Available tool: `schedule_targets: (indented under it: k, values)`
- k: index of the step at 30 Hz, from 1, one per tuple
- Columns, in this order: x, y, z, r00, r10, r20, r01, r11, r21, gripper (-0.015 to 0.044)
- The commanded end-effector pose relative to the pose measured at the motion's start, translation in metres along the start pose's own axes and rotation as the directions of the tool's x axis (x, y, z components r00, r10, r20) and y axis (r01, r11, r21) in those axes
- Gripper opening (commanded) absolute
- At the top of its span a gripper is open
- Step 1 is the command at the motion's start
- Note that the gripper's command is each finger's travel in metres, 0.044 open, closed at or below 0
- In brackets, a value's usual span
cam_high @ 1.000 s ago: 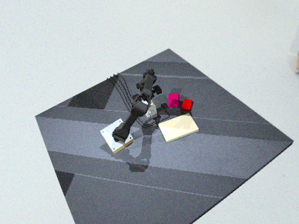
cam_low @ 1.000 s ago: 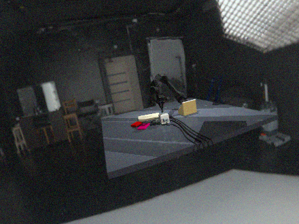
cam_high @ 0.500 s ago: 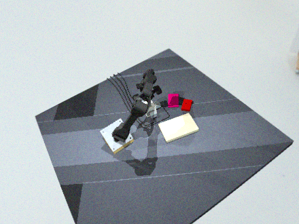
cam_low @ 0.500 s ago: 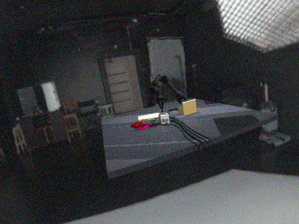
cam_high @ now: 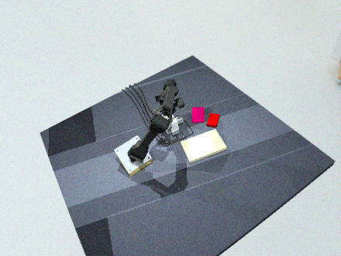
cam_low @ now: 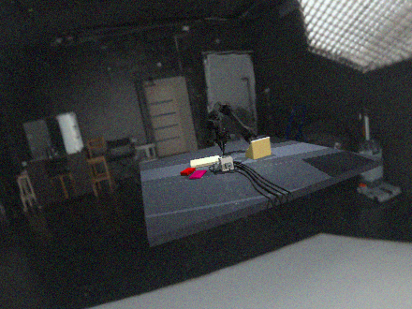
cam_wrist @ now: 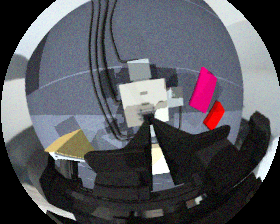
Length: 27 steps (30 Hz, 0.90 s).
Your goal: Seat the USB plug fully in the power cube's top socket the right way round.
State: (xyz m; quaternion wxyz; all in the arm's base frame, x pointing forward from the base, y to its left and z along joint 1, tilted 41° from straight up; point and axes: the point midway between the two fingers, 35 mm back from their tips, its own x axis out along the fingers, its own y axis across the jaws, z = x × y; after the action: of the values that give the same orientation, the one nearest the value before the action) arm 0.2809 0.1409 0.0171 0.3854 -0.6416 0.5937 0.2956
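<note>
Showing its pale, blocky top, the power cube [cam_high: 173, 129] [cam_low: 227, 164] [cam_wrist: 131, 95] sits beneath the tool [cam_low: 223, 154] [cam_wrist: 149, 118], clamped on something.

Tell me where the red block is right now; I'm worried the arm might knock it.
In the top view, the red block lies right of the power cube, beside the magenta block.

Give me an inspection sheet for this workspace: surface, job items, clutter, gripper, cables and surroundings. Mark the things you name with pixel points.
Surface: dark bluish tabletop [cam_high: 240, 169] [cam_low: 187, 204], lighter bands across it; no spills seen.
Job items: pale power cube [cam_low: 226, 163] [cam_wrist: 131, 95], upright; plug's seating unclear.
Clutter: pink block [cam_high: 198, 115] [cam_low: 198, 174] [cam_wrist: 203, 90], red block [cam_high: 213, 119] [cam_low: 187, 171] [cam_wrist: 214, 115], cream slab [cam_high: 203, 145] [cam_low: 204, 161].
Gripper: over the cube [cam_wrist: 149, 118], closed on something small, probably the plug.
Cables: several black, running from the cube area toward the table edge.
Surroundings: chairs, door, dark walls; people: nothing seen.
</note>
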Motion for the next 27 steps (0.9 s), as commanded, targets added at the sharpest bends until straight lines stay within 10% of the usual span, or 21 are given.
schedule_targets:
  k: [1,27]
  values:
    - [0.0011,0.0004,0.0001,1.0,0.001,0.0,-0.001,1.0,-0.006,0.0]
    - [0.0042,0.0004,-0.0003,1.0,0.001,0.0,-0.001,1.0,-0.006,0.0]
